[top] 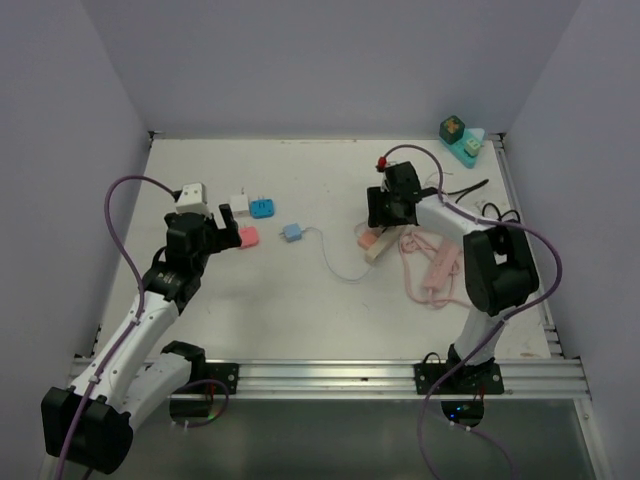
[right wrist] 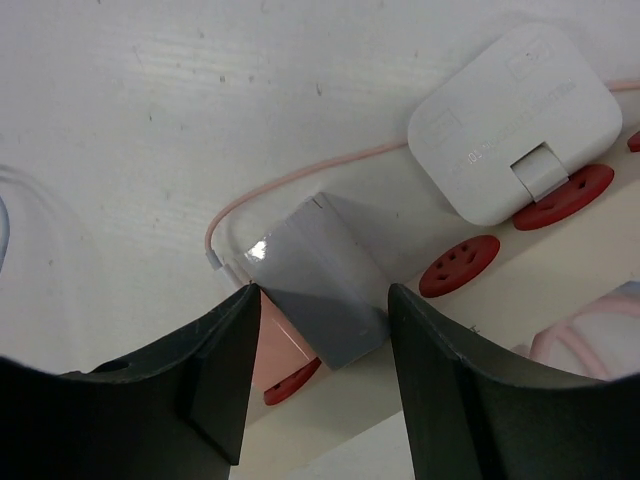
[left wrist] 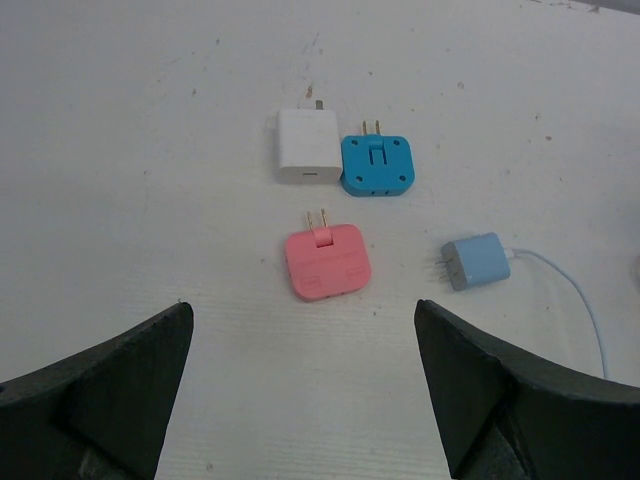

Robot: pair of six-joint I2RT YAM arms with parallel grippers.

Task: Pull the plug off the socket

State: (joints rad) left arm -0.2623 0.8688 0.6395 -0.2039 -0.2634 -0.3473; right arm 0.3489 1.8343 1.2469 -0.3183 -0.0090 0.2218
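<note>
Right fingers [right wrist: 200, 390] straddle the grey plug [right wrist: 320, 290] on the socket strip [right wrist: 590, 250], we can't tell if clamped; left fingers [left wrist: 100, 390] wide open, empty

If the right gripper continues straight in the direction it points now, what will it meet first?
Most likely the grey plug standing on the power strip, directly between its fingers.

No text, brand or number can be read. Faint embossed lines of lettering are seen on the white adapter [right wrist: 515, 125] plugged into the power strip [right wrist: 570, 262], but they are too small to be made out.
</note>
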